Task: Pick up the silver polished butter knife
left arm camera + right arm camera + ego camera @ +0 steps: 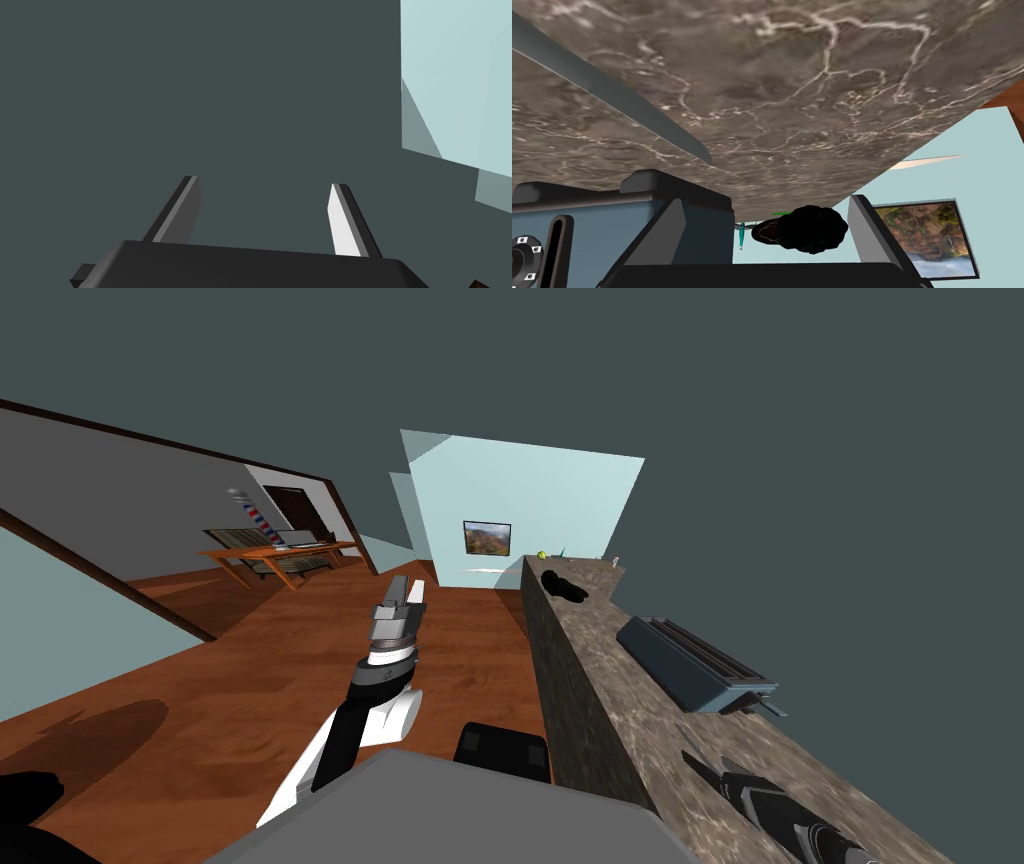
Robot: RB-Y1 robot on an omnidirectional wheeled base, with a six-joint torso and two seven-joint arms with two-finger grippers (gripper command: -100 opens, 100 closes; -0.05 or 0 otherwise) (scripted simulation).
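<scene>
The right hand [768, 200] hangs over a brown, veined stone table [822, 75], its two fingers spread wide with nothing between them. The butter knife [612, 105], a long, flat, grey strip, lies flat on the table ahead of this hand. It sits off to the side, beyond the finger nearest the toaster [587, 235], and outside the gap between the fingers. The knife's near end points toward that finger but does not touch it. The blue-grey toaster stands just beside the hand on that same side. Straight ahead, between the fingers and farther off, a black object [807, 230] of unclear shape rests on the table.

The left hand [265, 181] is raised over the wooden floor [300, 688], well apart from the table. Its fingers are also spread and empty.

The task looks to be in its approach stage. The hand has reached the table and the knife is in sight, but nothing is grasped. What remains is to shift the right hand sideways until the knife sits between the fingers, lower onto it, close, and lift. Because the knife lies so flat against the stone, getting the thin fingers around it will probably be the hard part.
</scene>
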